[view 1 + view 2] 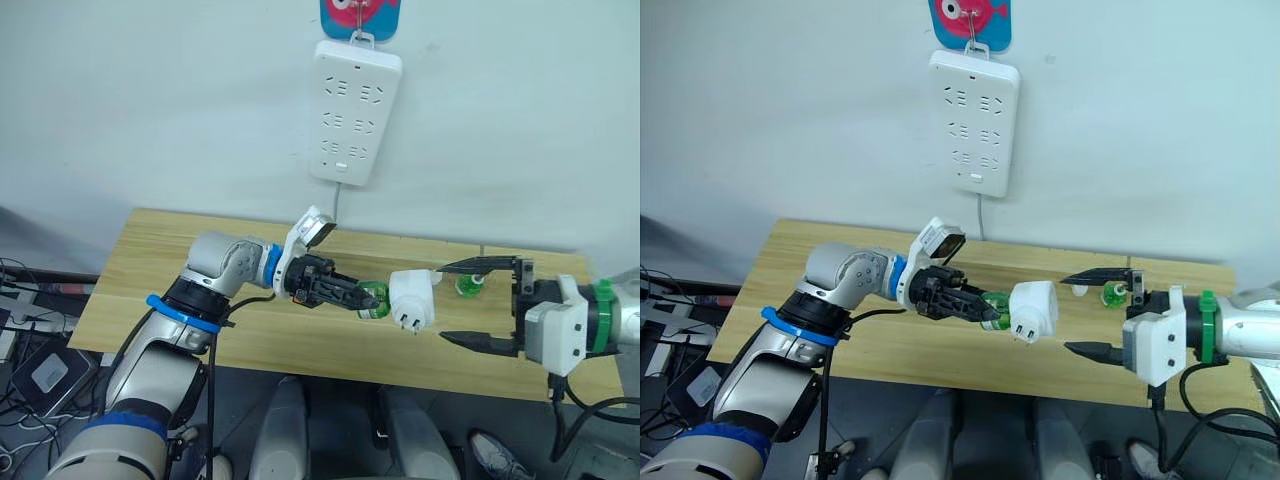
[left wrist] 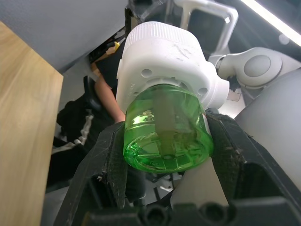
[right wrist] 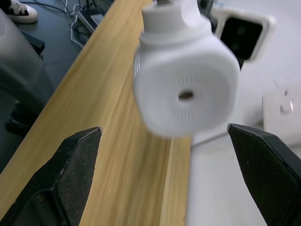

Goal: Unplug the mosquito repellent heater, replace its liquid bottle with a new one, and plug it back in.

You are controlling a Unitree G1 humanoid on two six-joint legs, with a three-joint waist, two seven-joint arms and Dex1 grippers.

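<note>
Two black fingers (image 2: 113,169) of the left gripper (image 1: 345,295) clamp the green liquid bottle (image 1: 374,301) screwed into the mosquito repellent heater (image 1: 412,299), which hangs above the tabletop (image 1: 150,270), just ahead of the right gripper (image 1: 478,303), whose fingers are spread wide.

You are looking at a plain pale wall (image 1: 150,100) with a white power strip (image 1: 355,110) hanging from a hook, its cord running down behind a light wooden table (image 1: 150,290). Left of the table, cables (image 1: 30,330) lie on the dark floor.
</note>
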